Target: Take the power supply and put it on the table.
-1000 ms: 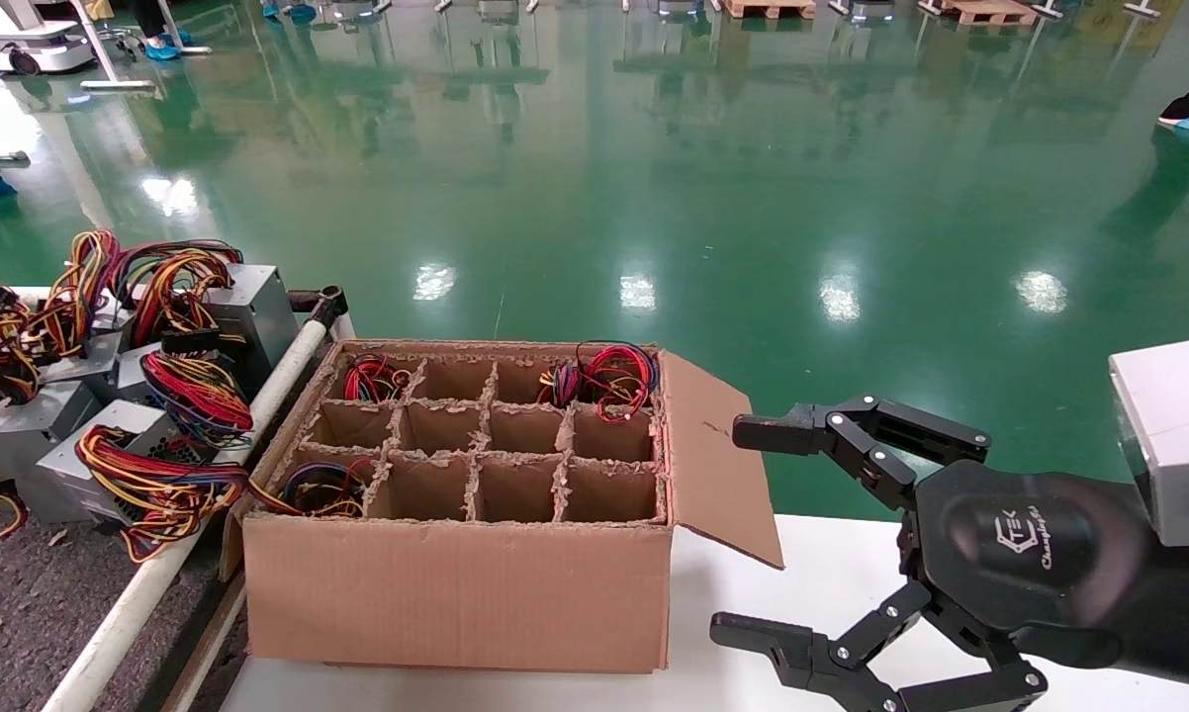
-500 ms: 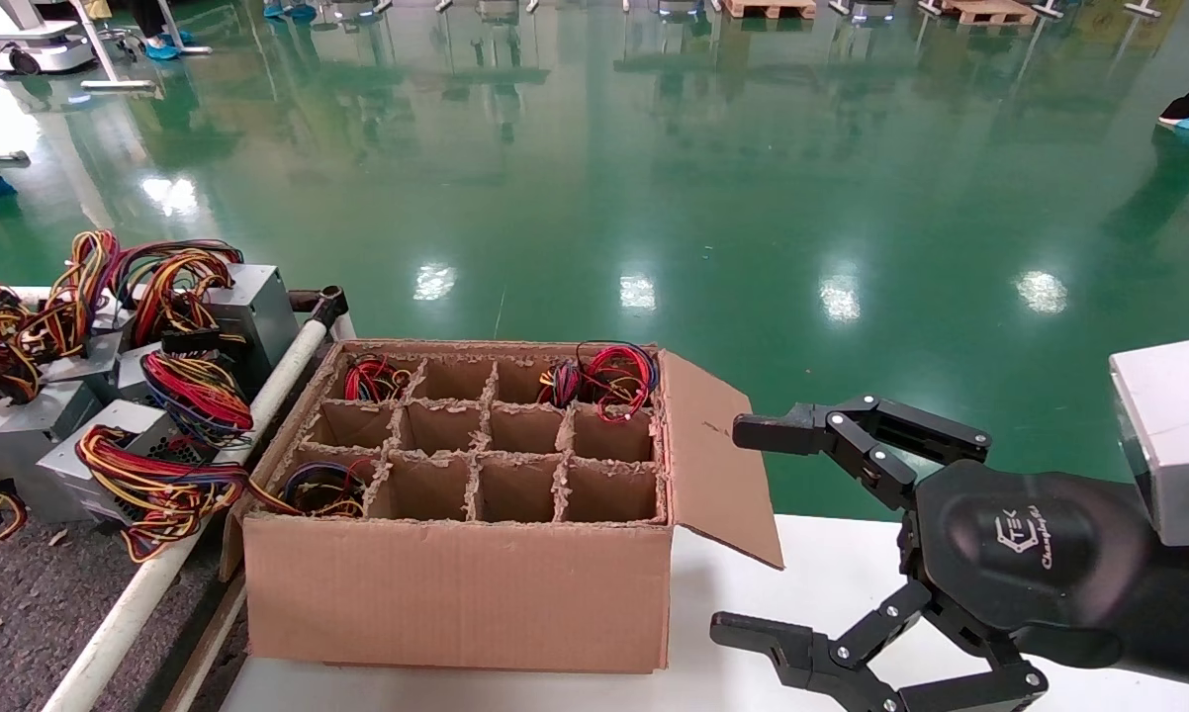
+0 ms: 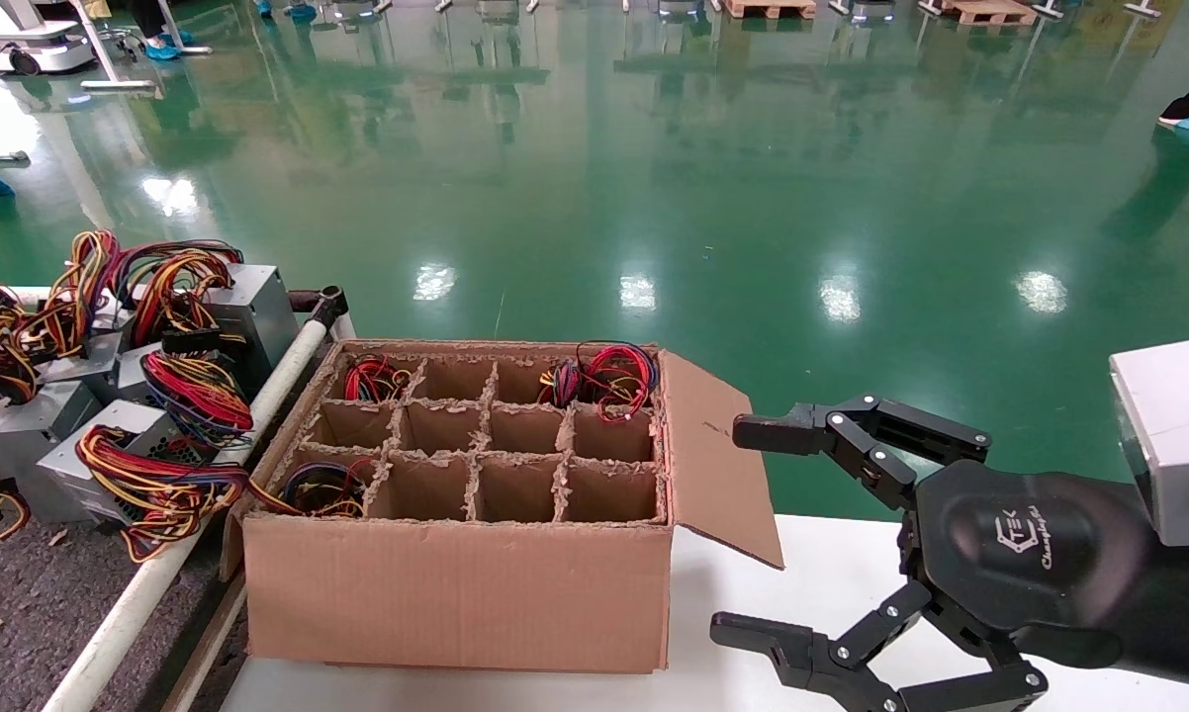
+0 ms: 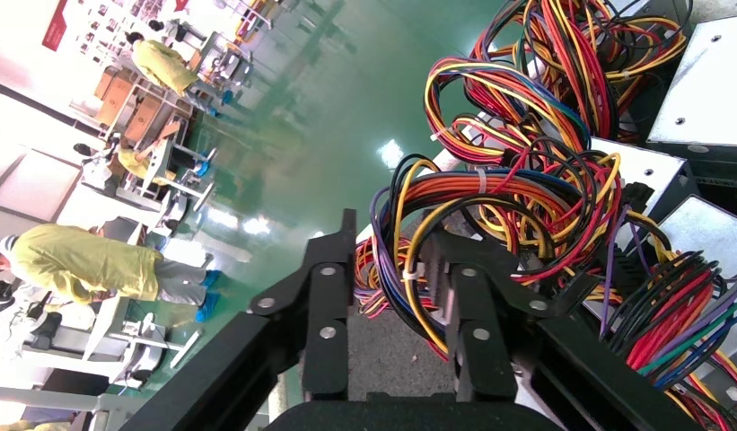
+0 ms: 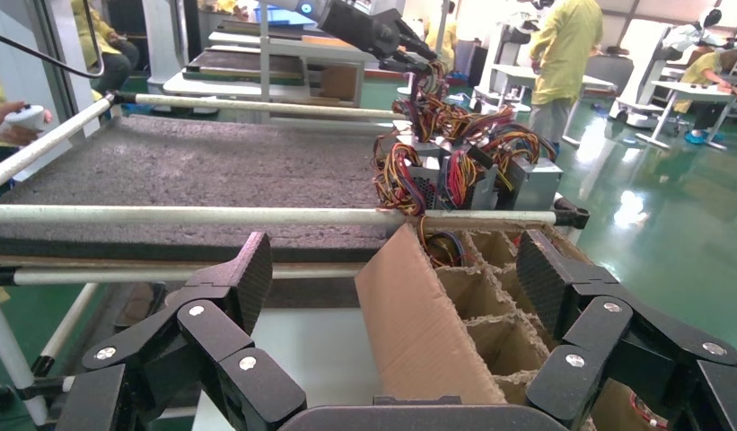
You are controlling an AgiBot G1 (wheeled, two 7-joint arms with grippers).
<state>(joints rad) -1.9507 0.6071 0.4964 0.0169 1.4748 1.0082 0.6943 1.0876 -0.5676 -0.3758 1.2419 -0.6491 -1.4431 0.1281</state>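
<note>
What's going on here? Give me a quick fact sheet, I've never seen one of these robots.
Right hand: open, idle above the white tabletop, right of the cardboard box
Left hand: out of the head view, among the wire bundles over the grey table
Power supplies: several piled on the grey table
Cardboard box: divided into cells, wires showing in a few, most look empty

Left pincer outside head view; wire bundle hiding its grip.
</note>
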